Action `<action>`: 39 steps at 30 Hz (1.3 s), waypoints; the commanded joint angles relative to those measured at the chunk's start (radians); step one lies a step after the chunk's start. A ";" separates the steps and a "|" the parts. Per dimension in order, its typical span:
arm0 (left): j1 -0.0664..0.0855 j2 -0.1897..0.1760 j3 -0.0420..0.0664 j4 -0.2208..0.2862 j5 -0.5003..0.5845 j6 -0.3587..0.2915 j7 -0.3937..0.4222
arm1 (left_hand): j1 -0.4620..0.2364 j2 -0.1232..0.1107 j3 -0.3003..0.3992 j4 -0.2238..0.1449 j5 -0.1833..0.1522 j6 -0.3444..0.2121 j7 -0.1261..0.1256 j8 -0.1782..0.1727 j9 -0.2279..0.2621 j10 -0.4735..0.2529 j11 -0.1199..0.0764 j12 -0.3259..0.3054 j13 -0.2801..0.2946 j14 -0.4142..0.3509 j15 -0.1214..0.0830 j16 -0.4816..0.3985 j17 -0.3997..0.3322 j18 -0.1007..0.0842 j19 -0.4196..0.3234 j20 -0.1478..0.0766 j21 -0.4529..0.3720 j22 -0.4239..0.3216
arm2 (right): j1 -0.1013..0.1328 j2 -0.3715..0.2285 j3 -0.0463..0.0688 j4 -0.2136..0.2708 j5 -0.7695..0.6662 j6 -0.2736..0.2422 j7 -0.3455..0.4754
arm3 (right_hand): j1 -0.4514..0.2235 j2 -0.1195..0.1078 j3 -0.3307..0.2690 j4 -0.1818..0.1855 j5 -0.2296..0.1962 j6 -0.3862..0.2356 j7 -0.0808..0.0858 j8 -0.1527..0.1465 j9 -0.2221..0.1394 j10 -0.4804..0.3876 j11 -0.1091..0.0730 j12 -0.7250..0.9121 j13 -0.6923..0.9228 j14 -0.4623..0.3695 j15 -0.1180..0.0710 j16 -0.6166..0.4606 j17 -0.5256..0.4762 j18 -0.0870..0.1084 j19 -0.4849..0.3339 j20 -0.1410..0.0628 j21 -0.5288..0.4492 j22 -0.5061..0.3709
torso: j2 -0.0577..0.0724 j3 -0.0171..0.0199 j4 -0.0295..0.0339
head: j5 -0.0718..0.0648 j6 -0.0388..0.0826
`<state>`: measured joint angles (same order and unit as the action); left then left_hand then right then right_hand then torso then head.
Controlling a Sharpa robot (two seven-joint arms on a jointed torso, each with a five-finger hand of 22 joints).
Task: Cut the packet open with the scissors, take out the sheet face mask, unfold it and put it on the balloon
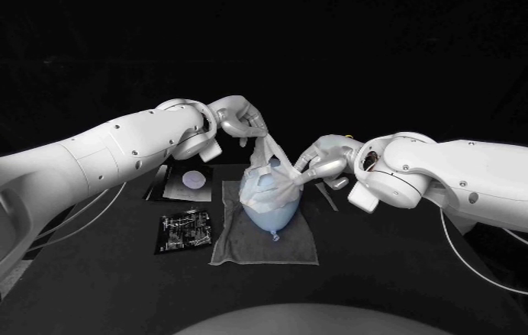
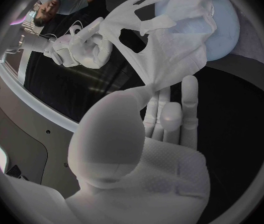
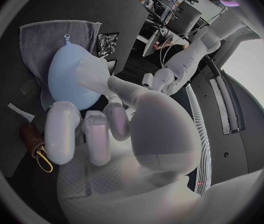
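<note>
The white sheet mask (image 1: 268, 176) hangs stretched between both hands, and its lower part drapes over the pale blue balloon (image 1: 269, 213). That balloon lies on a grey towel (image 1: 244, 245) with its knot toward me. My left hand (image 1: 240, 120) pinches the mask's upper edge above the balloon. My right hand (image 1: 318, 164) pinches the mask's right side beside the balloon. In the left wrist view the mask (image 2: 163, 40) spreads with its eye holes showing in front of the balloon (image 2: 223, 30). The right wrist view shows the mask (image 3: 96, 77) against the balloon (image 3: 68, 79).
The cut black packet (image 1: 185, 232) lies left of the towel. A dark card with a round mark (image 1: 187, 182) sits behind it. Scissors (image 3: 36, 145) stand in a brown holder and a cut strip (image 3: 20, 112) lies on the table right of the towel, under my right hand.
</note>
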<state>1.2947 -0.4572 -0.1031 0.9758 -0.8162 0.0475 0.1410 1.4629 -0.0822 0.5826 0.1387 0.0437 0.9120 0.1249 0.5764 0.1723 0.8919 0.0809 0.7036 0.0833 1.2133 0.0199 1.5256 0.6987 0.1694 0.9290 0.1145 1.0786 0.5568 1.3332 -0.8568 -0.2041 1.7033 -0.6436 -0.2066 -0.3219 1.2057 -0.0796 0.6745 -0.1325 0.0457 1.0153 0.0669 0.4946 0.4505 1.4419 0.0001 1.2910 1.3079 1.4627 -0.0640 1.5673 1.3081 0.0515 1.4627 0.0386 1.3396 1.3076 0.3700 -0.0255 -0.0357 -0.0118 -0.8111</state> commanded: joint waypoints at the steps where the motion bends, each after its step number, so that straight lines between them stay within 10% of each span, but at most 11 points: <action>1: 0.001 0.008 0.001 -0.005 -0.018 -0.007 0.009 | 0.003 0.007 0.006 0.001 0.005 -0.001 0.003 0.003 0.072 0.001 0.000 -0.003 0.001 0.008 -0.001 0.005 0.001 0.014 -0.005 -0.001 0.001 0.001 | -0.003 0.003 0.000 -0.010 -0.014 -0.022 -0.010 | 0.006 -0.006 0.000 0.003 0.004 0.005 0.000 0.005 0.001 0.042 -0.012 0.002 0.080 0.108 -0.006 0.003 0.263 -0.005 0.048 -0.002 0.004 0.199 | 0.001 0.0009 0.0016 | 0.000 -0.002; 18: -0.012 0.053 0.001 -0.044 -0.097 -0.030 -0.003 | 0.003 0.008 0.010 -0.002 0.005 -0.004 0.005 0.003 0.078 -0.001 0.001 -0.005 0.002 0.011 -0.001 0.007 0.008 0.014 -0.005 -0.001 0.003 0.003 | -0.027 0.053 0.000 -0.091 0.031 -0.094 -0.044 | -0.001 -0.011 -0.009 0.011 0.004 -0.003 0.000 0.003 0.002 0.036 -0.012 -0.017 0.069 0.108 -0.008 0.003 0.263 0.000 0.041 -0.003 -0.023 0.191 | 0.002 0.0019 -0.0001 | -0.003 -0.014; 39: -0.041 0.125 0.002 -0.127 -0.180 -0.114 -0.014 | 0.004 0.009 0.016 -0.007 0.005 -0.007 0.007 0.002 0.085 -0.003 0.002 -0.006 0.003 0.018 0.000 0.010 0.026 0.014 -0.004 0.000 0.007 0.005 | -0.044 0.036 0.000 -0.116 -0.020 -0.050 -0.134 | 0.001 -0.010 -0.009 0.011 0.005 -0.004 -0.001 0.004 0.002 0.035 -0.012 -0.017 0.069 0.108 -0.008 0.003 0.263 0.001 0.041 -0.004 -0.027 0.190 | 0.000 0.0019 -0.0004 | -0.019 -0.026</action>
<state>1.2537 -0.3368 -0.1027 0.8541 -0.9627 -0.0241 0.1316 1.4646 -0.0806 0.5926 0.1325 0.0456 0.9050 0.1285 0.5764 0.1732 0.8899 0.0828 0.7036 0.0849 1.2277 0.0198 1.5296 0.7235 0.1684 0.9290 0.1145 1.0788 0.5613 1.2902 -0.8214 -0.2042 1.5880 -0.6379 -0.2790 -0.4321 1.2057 -0.0796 0.6662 -0.1268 0.0457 1.0124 0.0665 0.4940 0.4513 1.4419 0.0001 1.2768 1.3079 1.4665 -0.0679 1.5673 1.3082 0.0514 1.4619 0.0394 1.3165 1.3076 0.3703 -0.0235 -0.0364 -0.0302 -0.8372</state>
